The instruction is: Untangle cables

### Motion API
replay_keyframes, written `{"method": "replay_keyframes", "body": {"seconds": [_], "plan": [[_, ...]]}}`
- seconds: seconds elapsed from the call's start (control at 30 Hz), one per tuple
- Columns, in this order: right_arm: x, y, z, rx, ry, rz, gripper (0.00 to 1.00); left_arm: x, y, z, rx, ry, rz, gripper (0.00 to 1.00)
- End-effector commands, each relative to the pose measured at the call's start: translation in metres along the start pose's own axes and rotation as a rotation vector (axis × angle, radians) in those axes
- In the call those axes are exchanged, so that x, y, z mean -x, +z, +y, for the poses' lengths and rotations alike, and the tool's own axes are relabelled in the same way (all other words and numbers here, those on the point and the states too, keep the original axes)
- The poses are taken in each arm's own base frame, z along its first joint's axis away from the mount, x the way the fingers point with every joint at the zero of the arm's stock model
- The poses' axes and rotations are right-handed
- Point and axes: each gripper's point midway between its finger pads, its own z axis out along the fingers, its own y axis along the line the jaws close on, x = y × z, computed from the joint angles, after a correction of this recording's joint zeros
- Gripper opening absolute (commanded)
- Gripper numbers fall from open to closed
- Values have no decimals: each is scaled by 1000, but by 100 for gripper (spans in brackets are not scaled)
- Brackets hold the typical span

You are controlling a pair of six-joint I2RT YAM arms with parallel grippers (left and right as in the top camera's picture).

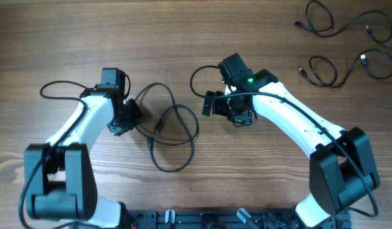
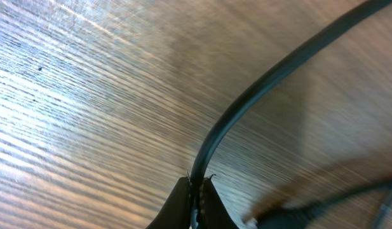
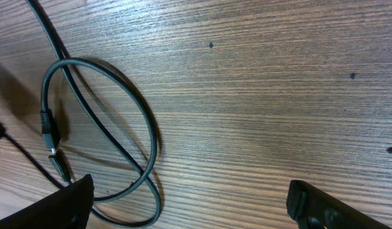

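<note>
One black cable [image 1: 194, 137] lies in overlapping loops on the wooden table between the arms. My left gripper [image 1: 124, 121] is shut on this cable at its left end. In the left wrist view the jaws [image 2: 197, 191] pinch the cable [image 2: 259, 89], which curves away up and to the right. My right gripper [image 1: 226, 109] is open and empty just right of the loops. In the right wrist view its fingers [image 3: 189, 197] are wide apart above bare wood, with the cable's loop [image 3: 119, 83] and two plug ends [image 3: 51, 137] to the left.
Two other black cables lie apart at the far right of the table: one at the top [image 1: 348, 25], one below it [image 1: 323, 75]. Thick arm wires run along both white arms. The arm bases stand at the front edge.
</note>
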Motion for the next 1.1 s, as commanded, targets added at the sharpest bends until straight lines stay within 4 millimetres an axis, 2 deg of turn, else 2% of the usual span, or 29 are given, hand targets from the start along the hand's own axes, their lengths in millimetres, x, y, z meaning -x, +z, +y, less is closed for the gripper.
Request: {"method": "replay_keyframes", "body": {"seconds": [0.0,0.2,0.33,0.4,0.53,0.7,0.87,0.97,1.07], "plan": [[-5,9,-1,-7,-13,27,100,-5,-25,-18,-114,19,-19,4],[-9,9,-4,-17,-7,41,100,-2,-71,-27,-205,34,-134,4],[-8,9,-4,-17,-9,41,100,-4,-116,-40,-336,55,-235,4],[-8,9,-4,-17,-9,41,100,-4,-142,-44,-407,-26,-283,4],[-8,9,-4,-17,-10,40,100,-16,-182,-74,-636,21,-291,4],[-7,9,-5,-23,-12,31,100,-31,-217,-98,-839,3,-236,4],[-5,9,-9,-46,-10,20,100,-33,-247,-114,-986,-17,-219,4],[-4,9,-10,-54,-11,14,100,-42,-272,-127,-1114,17,-173,4],[-5,8,-14,-70,-6,15,100,-36,-274,-126,-1104,9,-217,4]]}}
